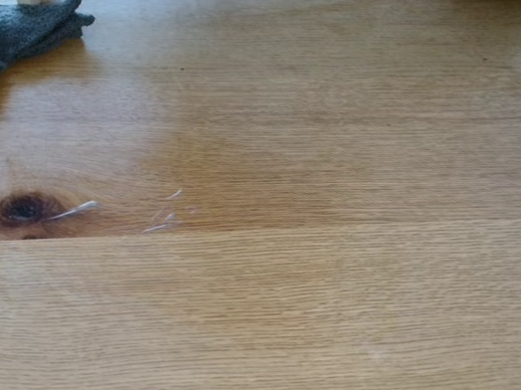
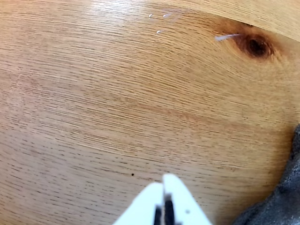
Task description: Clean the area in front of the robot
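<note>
Fixed view: oak-grain tabletop point(image 1: 346, 170), dark knot point(image 1: 24, 209), plank seam.

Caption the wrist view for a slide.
Closed white gripper above oak tabletop, dark knot ahead, grey cloth at right.

White pointed claw point(image 2: 164, 180) with 2 black-lined fingers.

Soft daylight fills both pictures, bright but without hard edges. In the fixed view the table point(image 1: 328, 268) looks palest toward five o'clock, and a grey cloth point(image 1: 4, 44) at nine o'clock throws only a faint shadow. The grain is slightly soft throughout. In the wrist view a white sheen lies at twelve o'clock, the grain lines bow as through a wide lens, and the white fingers point(image 2: 178, 201) at six o'clock are blurred.
</note>
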`<state>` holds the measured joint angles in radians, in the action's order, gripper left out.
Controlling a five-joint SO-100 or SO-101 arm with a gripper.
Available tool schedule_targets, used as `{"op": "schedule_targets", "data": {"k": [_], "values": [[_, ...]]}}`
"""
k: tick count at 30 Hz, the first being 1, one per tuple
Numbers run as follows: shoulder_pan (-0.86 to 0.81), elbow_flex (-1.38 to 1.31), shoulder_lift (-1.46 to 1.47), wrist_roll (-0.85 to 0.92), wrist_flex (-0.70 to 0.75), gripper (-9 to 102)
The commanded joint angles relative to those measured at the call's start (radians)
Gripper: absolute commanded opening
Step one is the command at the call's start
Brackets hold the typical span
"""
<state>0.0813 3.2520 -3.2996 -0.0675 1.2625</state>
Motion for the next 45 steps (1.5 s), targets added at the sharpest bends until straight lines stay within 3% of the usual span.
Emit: {"op": "schedule_targets", "data": {"k": [1,5,7,9,12,14,15,19,25,37,45], "values": [[-0.288,0.101,0.077,-0.028,-0.04,0],[-0.285,0.101,0.081,-0.026,-0.041,1],[-0.288,0.101,0.081,-0.026,-0.041,8],[-0.287,0.101,0.081,-0.026,-0.041,0],[-0.282,0.101,0.089,-0.026,-0.054,0],[-0.318,0.101,0.118,-0.034,-0.155,0],[-0.322,0.097,0.144,-0.028,-0.21,7],[-0.279,0.032,0.319,0.005,-0.385,16],[-0.261,-0.265,0.575,-0.04,-0.414,26],[-0.75,-0.773,1.227,0.038,-0.58,34],[-1.029,-0.799,1.674,0.258,-0.877,31]]}}
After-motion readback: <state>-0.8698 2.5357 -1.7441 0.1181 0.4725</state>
